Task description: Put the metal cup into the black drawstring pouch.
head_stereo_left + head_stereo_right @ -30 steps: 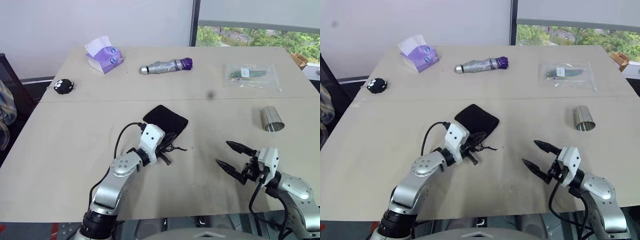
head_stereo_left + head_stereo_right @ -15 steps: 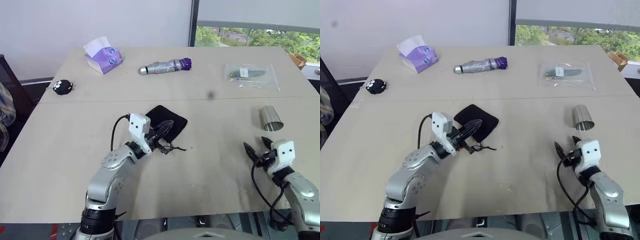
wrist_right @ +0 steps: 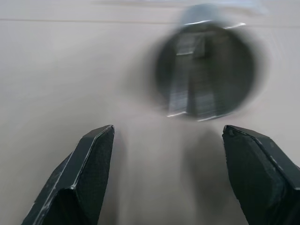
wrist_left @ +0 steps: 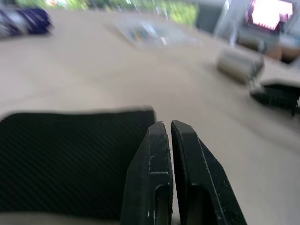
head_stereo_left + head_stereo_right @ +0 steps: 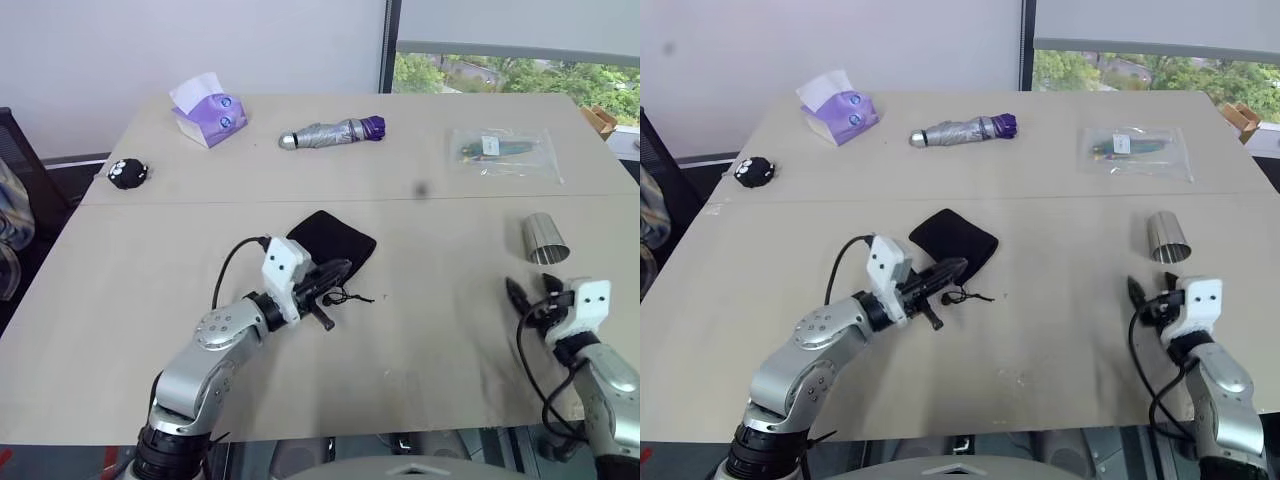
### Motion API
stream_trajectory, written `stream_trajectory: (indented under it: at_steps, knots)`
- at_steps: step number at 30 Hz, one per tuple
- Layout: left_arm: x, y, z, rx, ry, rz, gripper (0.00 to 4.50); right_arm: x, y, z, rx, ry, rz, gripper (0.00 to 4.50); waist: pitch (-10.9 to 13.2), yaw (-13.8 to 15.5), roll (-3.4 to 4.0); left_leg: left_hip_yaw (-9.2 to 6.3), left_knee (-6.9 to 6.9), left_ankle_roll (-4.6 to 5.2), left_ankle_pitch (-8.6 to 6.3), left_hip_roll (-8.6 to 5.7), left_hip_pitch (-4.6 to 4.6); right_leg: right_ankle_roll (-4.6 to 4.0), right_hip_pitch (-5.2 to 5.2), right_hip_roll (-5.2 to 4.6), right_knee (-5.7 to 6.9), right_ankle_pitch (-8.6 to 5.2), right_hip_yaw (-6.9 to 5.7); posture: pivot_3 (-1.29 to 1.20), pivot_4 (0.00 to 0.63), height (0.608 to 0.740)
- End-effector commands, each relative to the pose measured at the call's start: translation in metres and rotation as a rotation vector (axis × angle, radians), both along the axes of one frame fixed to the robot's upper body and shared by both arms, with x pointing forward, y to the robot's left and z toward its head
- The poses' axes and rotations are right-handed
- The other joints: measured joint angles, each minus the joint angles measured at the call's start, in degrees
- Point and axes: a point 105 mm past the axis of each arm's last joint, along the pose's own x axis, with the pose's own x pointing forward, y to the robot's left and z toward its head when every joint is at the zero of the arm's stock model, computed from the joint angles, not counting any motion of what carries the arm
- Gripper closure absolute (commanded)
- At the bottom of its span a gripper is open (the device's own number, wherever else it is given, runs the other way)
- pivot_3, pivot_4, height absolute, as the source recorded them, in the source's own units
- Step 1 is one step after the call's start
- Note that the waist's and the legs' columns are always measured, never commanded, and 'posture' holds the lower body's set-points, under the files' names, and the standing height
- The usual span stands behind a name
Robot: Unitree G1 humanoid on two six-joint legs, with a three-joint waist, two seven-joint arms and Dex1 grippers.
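The metal cup (image 5: 543,240) lies on its side at the right of the table, its open mouth (image 3: 206,61) turned toward me. My right gripper (image 5: 532,290) stands open a short way in front of that mouth, pointing at it, with nothing between its fingers. The black drawstring pouch (image 5: 330,240) lies flat near the table's middle, its cord (image 5: 347,296) trailing off the near edge. My left gripper (image 5: 345,268) is shut, its tips over the pouch's near edge. The left wrist view shows the two fingers (image 4: 157,154) pressed together with the pouch (image 4: 70,164) behind them.
Along the far side lie a purple tissue box (image 5: 208,112), a folded silver umbrella (image 5: 332,132) and a clear plastic bag (image 5: 503,150). A small black round object (image 5: 127,173) sits at the far left. A seam crosses the table behind the pouch.
My right gripper has swung to the right and turned from pointing left to pointing at the cup. The left gripper has rolled and risen slightly at the pouch's edge, still shut.
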Motion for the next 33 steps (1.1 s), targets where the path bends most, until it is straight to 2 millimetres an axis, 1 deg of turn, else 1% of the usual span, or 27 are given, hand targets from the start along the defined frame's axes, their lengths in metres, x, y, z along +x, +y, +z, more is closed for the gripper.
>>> stream_trajectory:
  at_steps: [1, 2, 4, 5, 6, 8, 10, 12, 17, 20, 22, 26, 31, 33]
  knots:
    - [0.003, -0.003, -0.005, 0.149, -0.066, 0.005, 4.32, -0.037, 0.069, 0.012, -0.051, -0.068, 0.453, 0.75, -0.05, -0.02, 0.12, 0.02, 0.04, 0.00, 0.00, 0.05, 0.01, 0.00, 0.00, 0.01, 0.01, 0.00, 0.02, 0.00, 0.150, 0.740]
    - [0.003, -0.005, -0.007, 0.167, -0.073, -0.005, 4.32, -0.043, 0.077, 0.014, -0.061, -0.081, 0.516, 0.75, -0.05, 0.02, 0.09, 0.02, 0.03, 0.00, 0.00, 0.02, 0.05, 0.00, 0.02, 0.00, 0.01, 0.00, 0.03, 0.00, 0.150, 0.740]
    - [0.000, -0.011, -0.006, 0.183, -0.105, -0.044, 4.32, -0.050, 0.084, 0.020, -0.078, -0.105, 0.580, 0.75, -0.04, -0.01, 0.10, 0.02, 0.04, 0.00, 0.00, 0.04, 0.05, 0.00, 0.01, 0.01, 0.00, 0.00, 0.02, 0.00, 0.150, 0.740]
    - [-0.001, -0.012, -0.005, 0.191, -0.116, -0.047, 3.82, -0.051, 0.086, 0.024, -0.084, -0.117, 0.603, 0.75, -0.04, -0.05, 0.10, 0.06, 0.07, 0.00, 0.00, 0.05, 0.05, 0.01, 0.01, 0.00, 0.00, 0.00, 0.06, 0.00, 0.150, 0.740]
    - [-0.001, -0.013, -0.007, 0.213, -0.133, -0.033, 3.55, -0.053, 0.088, 0.028, -0.088, -0.127, 0.628, 0.75, -0.05, -0.06, 0.09, 0.10, 0.08, 0.00, 0.00, 0.05, 0.05, 0.01, 0.00, -0.03, 0.00, 0.00, 0.10, 0.00, 0.150, 0.740]
    - [0.000, -0.012, -0.008, 0.251, -0.173, 0.021, 2.64, -0.057, 0.090, 0.036, -0.089, -0.141, 0.667, 0.75, -0.05, 0.03, 0.08, 0.11, 0.10, 0.00, 0.00, 0.05, 0.05, 0.01, 0.01, -0.06, 0.00, 0.00, 0.11, 0.00, 0.150, 0.740]
    - [0.001, -0.013, -0.007, 0.244, -0.206, 0.069, 1.78, -0.059, 0.089, 0.042, -0.096, -0.138, 0.688, 0.75, -0.05, 0.12, 0.07, 0.09, 0.08, 0.00, 0.00, 0.05, 0.04, 0.00, 0.01, -0.07, 0.00, 0.00, 0.09, 0.00, 0.150, 0.740]
    - [-0.001, -0.019, -0.004, 0.220, -0.233, 0.103, 0.78, -0.060, 0.088, 0.046, -0.101, -0.124, 0.706, 0.75, -0.05, 0.18, 0.07, 0.02, 0.06, 0.00, 0.00, 0.06, 0.01, 0.00, 0.00, -0.06, -0.01, 0.00, 0.03, 0.00, 0.150, 0.740]
    - [0.003, -0.030, -0.003, 0.264, -0.300, 0.235, 0.78, -0.065, 0.082, 0.052, -0.117, -0.087, 0.733, 0.75, -0.03, 0.34, 0.04, 0.00, 0.06, 0.00, 0.00, 0.02, -0.05, 0.00, 0.00, -0.12, -0.04, 0.00, 0.01, 0.00, 0.150, 0.740]
    - [-0.002, -0.042, -0.004, 0.284, -0.335, 0.256, 0.78, -0.068, 0.078, 0.056, -0.119, -0.063, 0.738, 0.75, -0.04, 0.26, 0.00, 0.01, 0.07, 0.01, -0.01, 0.00, -0.04, 0.00, 0.01, -0.13, -0.04, 0.00, 0.03, 0.00, 0.150, 0.740]
    - [-0.004, -0.045, -0.005, 0.302, -0.352, 0.289, 0.78, -0.071, 0.077, 0.059, -0.124, -0.049, 0.748, 0.75, -0.04, 0.18, 0.02, 0.01, 0.07, 0.01, -0.01, 0.00, -0.03, 0.00, 0.01, -0.12, -0.04, 0.00, 0.04, 0.00, 0.150, 0.740]
    - [-0.002, -0.043, -0.006, 0.329, -0.366, 0.382, 0.78, -0.071, 0.075, 0.064, -0.132, -0.032, 0.758, 0.75, -0.03, 0.22, -0.01, -0.02, 0.06, 0.01, -0.01, 0.02, -0.03, 0.00, 0.00, -0.10, -0.04, 0.00, 0.01, 0.00, 0.150, 0.740]
    - [0.004, -0.026, -0.007, 0.345, -0.340, 0.541, 0.78, -0.068, 0.076, 0.067, -0.129, -0.030, 0.764, 0.75, -0.02, 0.20, -0.03, -0.05, 0.07, 0.01, -0.01, 0.02, -0.05, 0.01, 0.00, -0.10, -0.04, 0.00, -0.02, 0.00, 0.150, 0.740]
    - [0.007, -0.021, -0.010, 0.347, -0.319, 0.575, 0.78, -0.067, 0.077, 0.066, -0.127, -0.029, 0.767, 0.75, -0.02, 0.21, -0.04, -0.04, 0.07, 0.01, -0.01, 0.01, -0.05, 0.01, 0.00, -0.11, -0.05, -0.01, -0.02, 0.00, 0.150, 0.740]
